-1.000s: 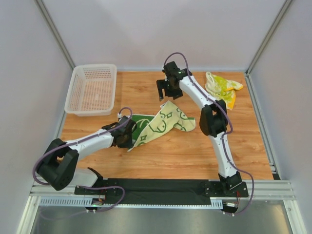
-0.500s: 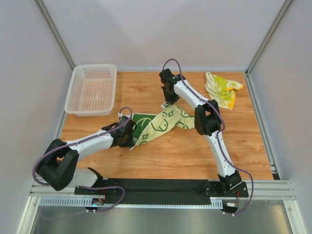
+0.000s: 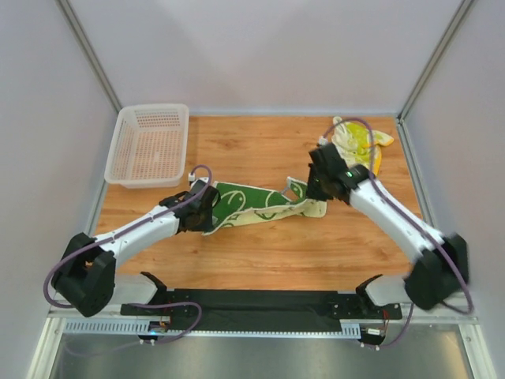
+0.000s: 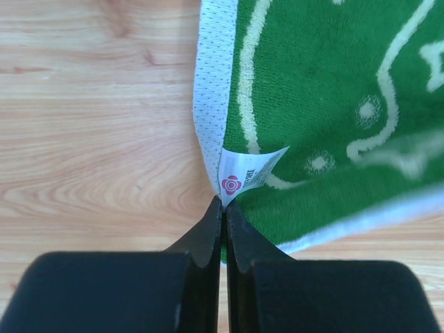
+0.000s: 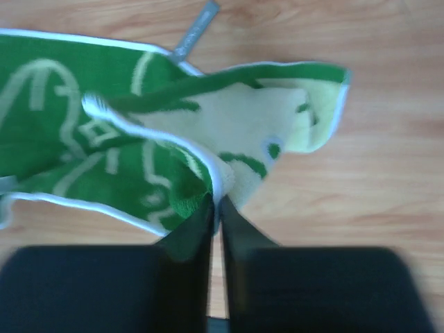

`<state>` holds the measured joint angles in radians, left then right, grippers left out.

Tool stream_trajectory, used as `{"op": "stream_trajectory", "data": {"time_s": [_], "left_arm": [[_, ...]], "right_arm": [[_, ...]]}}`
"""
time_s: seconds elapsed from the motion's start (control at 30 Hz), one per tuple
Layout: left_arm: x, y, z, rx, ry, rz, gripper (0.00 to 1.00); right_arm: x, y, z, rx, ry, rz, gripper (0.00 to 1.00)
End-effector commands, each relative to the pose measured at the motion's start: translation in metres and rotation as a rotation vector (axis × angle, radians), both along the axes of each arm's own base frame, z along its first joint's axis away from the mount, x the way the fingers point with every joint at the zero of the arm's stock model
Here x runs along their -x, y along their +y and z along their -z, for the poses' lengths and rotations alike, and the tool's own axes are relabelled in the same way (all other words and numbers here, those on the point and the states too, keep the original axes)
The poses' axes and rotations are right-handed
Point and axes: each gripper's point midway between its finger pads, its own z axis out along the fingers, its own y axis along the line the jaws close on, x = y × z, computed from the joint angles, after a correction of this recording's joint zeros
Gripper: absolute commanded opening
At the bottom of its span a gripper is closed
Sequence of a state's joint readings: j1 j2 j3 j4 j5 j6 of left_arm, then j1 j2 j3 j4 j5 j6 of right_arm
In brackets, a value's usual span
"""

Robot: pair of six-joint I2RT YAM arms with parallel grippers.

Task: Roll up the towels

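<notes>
The cream towel with the dark green pattern (image 3: 245,201) lies stretched across the middle of the table, green side mostly up. My left gripper (image 3: 207,213) is shut on its left corner, right beside the white label (image 4: 244,177). My right gripper (image 3: 314,192) is shut on the towel's right edge, where the cloth folds over and shows its cream side (image 5: 229,132). In the wrist views both pairs of jaws pinch the white hem, left gripper (image 4: 223,205) and right gripper (image 5: 215,205). The yellow-green blotched towel (image 3: 361,146) with an orange edge lies crumpled at the back right, just behind the right wrist.
A white mesh basket (image 3: 148,144) stands at the back left corner of the wooden table (image 3: 260,253). Grey walls close in the left, right and back sides. The right arm's cable loops over the blotched towel.
The right gripper came forward from the back centre, shut on the green towel's right edge and swung right, pulling the cloth out long. The left gripper kept its hold and shifted slightly back.
</notes>
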<state>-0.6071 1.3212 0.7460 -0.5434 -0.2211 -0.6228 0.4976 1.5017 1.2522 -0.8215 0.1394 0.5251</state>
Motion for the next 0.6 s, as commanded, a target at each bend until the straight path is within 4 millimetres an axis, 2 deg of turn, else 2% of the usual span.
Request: {"op": "stream_trajectory", "data": {"time_s": [0.0, 0.03, 0.07, 0.13, 0.23, 0.27, 0.37, 0.43, 0.47, 0.5, 0.53, 0.57], "left_arm": [[0.002, 0.021, -0.020, -0.054, -0.048, -0.040, 0.00], [0.003, 0.022, -0.020, -0.052, -0.048, -0.047, 0.00], [0.005, 0.023, -0.019, -0.050, -0.046, -0.055, 0.00], [0.011, 0.024, -0.013, -0.040, -0.030, -0.074, 0.00], [0.017, 0.023, -0.003, -0.016, -0.004, -0.087, 0.00], [0.020, 0.021, -0.002, -0.005, 0.005, -0.083, 0.00], [0.025, 0.023, 0.004, -0.005, 0.019, -0.094, 0.00], [0.028, 0.026, 0.005, -0.008, 0.020, -0.100, 0.00], [0.028, 0.026, 0.005, -0.007, 0.020, -0.102, 0.00], [0.028, 0.026, 0.004, -0.006, 0.016, -0.104, 0.00], [0.028, 0.026, 0.005, -0.004, 0.015, -0.105, 0.00], [0.028, 0.027, 0.006, -0.006, 0.019, -0.106, 0.00]], "right_arm": [[0.056, 0.016, 0.031, -0.267, 0.034, 0.144, 0.34], [0.069, 0.016, 0.041, -0.286, 0.053, 0.126, 0.34], [0.084, 0.025, 0.043, -0.360, 0.102, 0.115, 0.61], [0.100, 0.021, 0.051, -0.352, 0.124, 0.109, 0.73], [0.103, 0.003, 0.045, -0.259, 0.099, 0.107, 0.79], [0.095, -0.009, 0.034, -0.197, 0.048, 0.125, 0.79], [0.083, -0.018, 0.001, -0.169, -0.051, 0.135, 0.79], [0.084, -0.023, -0.010, -0.140, -0.080, 0.121, 0.78], [0.083, -0.023, -0.013, -0.120, -0.100, 0.108, 0.77], [0.082, -0.011, -0.020, -0.114, -0.128, 0.034, 0.76], [0.083, -0.004, -0.020, -0.103, -0.126, -0.001, 0.72], [0.082, 0.005, -0.011, -0.065, -0.091, -0.041, 0.68]]}}
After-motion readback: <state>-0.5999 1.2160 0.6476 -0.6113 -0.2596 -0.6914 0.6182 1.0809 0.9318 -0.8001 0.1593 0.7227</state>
